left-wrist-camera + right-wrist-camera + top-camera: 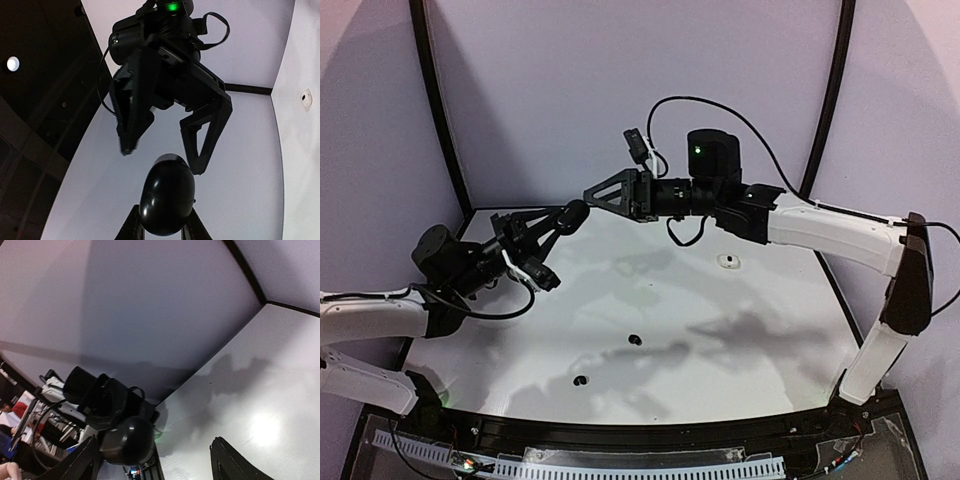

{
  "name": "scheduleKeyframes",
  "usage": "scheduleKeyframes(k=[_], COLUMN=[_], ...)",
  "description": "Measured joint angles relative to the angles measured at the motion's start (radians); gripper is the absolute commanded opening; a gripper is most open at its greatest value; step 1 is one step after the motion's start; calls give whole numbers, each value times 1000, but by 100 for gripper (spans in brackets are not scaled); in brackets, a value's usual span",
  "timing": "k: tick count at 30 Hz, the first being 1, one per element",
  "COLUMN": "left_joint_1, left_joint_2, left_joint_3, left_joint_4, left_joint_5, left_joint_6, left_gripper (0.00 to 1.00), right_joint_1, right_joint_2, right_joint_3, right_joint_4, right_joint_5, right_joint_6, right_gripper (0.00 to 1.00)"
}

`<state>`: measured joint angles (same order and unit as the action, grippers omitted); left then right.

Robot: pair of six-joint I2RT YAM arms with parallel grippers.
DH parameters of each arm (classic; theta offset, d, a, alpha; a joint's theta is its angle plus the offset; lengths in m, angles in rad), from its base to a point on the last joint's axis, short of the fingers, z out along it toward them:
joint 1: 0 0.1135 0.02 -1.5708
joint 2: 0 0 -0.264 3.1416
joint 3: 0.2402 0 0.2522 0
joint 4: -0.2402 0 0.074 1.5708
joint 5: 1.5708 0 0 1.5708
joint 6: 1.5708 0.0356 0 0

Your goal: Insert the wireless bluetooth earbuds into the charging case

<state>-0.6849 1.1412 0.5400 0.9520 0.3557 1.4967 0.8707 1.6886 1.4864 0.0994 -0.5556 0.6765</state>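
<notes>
The left pincer (560,217) pinches the closed black case (166,200), the right pincer (588,192) spread just beyond; black earbuds (633,340) lie loose below, apparently none inserted

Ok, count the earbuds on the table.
2: black earbud mid-table, second black earbud near the front left. Others may be hidden.

A glossy white table (720,340) fills the middle, and pale lilac walls (570,90) rise close behind it and at both its sides. Two black curved struts (428,50) climb from the table's far corners, a slotted white cable duct (620,463) runs along its near edge, and a bright glare (265,430) sits on its top.
</notes>
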Motion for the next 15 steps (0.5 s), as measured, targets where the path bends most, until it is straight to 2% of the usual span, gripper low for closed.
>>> scheduleKeyframes(k=[4,12,14,15], left_joint_1=[0,-1,-2,-3], left_joint_2=[15,27,30,30], left_joint_3=[0,0,0,0], left_joint_4=[14,37,36,36], left_joint_5=[-5,-5,-5,-2], left_joint_6=[42,75,77,78], left_gripper=[1,1,1,1], right_joint_1=[8,12,13,14], right_joint_2=[15,60,81,87], right_joint_3=[13,52,65,69], right_joint_4=[36,42,38,34], right_joint_5=[-84,-173,-194,-201], right_joint_6=[18,28,30,27], right_gripper=[61,54,47,37])
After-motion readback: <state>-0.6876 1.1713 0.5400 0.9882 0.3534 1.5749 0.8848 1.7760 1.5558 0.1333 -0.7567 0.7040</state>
